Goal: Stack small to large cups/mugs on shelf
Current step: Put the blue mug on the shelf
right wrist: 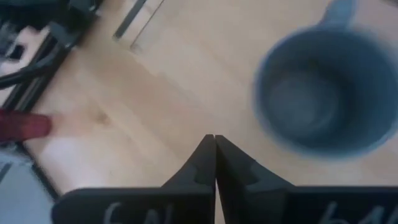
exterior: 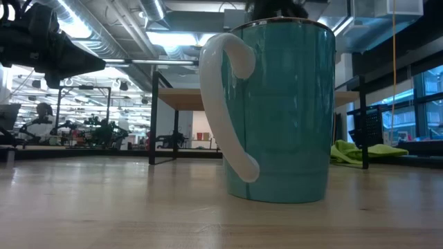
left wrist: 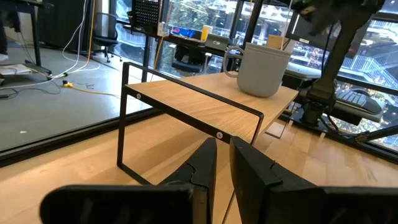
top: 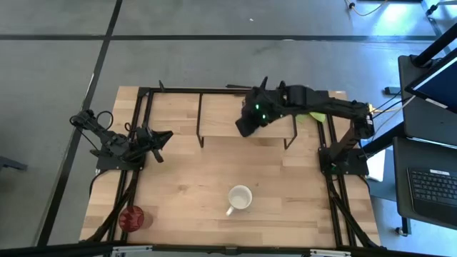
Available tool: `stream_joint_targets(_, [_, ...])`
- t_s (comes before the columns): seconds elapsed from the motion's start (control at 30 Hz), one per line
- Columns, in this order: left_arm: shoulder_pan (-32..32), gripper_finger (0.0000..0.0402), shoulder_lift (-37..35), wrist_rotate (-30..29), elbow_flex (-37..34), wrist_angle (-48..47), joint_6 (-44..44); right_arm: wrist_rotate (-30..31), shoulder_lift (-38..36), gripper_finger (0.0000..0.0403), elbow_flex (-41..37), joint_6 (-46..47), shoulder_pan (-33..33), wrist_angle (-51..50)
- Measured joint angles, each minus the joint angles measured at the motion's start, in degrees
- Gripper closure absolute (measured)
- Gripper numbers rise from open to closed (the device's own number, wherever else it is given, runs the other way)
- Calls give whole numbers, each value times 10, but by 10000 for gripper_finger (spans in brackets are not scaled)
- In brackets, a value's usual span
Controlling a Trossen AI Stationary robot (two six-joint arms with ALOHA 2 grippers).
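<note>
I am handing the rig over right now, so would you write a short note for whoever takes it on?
Right tool: shut, empty, above the shelf beside the grey mug.
Left tool: nearly shut, empty, parked at the table's left side.
Grey mug: upright on the shelf's right part.
Teal mug with white handle: upright on the table, front centre.
Red tumbler: at the front left corner of the table.
Done: grey mug on the shelf.
Left: the teal mug and the red tumbler.

Grey mug [left wrist: 260,68] on shelf [left wrist: 205,106] — right end
</note>
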Motion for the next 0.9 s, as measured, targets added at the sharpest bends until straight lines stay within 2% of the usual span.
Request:
stream_joint_targets(0.1, [0,360,0,0,0,0,0,43,0,400,0,22,28,1])
stream_joint_targets(0.2, [0,360,0,0,0,0,0,88,0,400,0,25,27,1])
stream_joint_targets(0.33, [0,360,0,0,0,0,0,116,0,401,0,0,7,0])
stream_joint_targets(0.47, [0,360,0,0,0,0,0,117,0,393,0,-35,-10,-16])
stream_joint_targets(0.57, [0,360,0,0,0,0,0,117,-1,365,0,-34,-17,-58])
stream_joint_targets(0.7, [0,360,0,0,0,0,0,128,-1,302,0,-3,-31,-129])
stream_joint_targets(0.9, [0,360,0,0,0,0,0,130,-4,209,0,26,-39,-123])
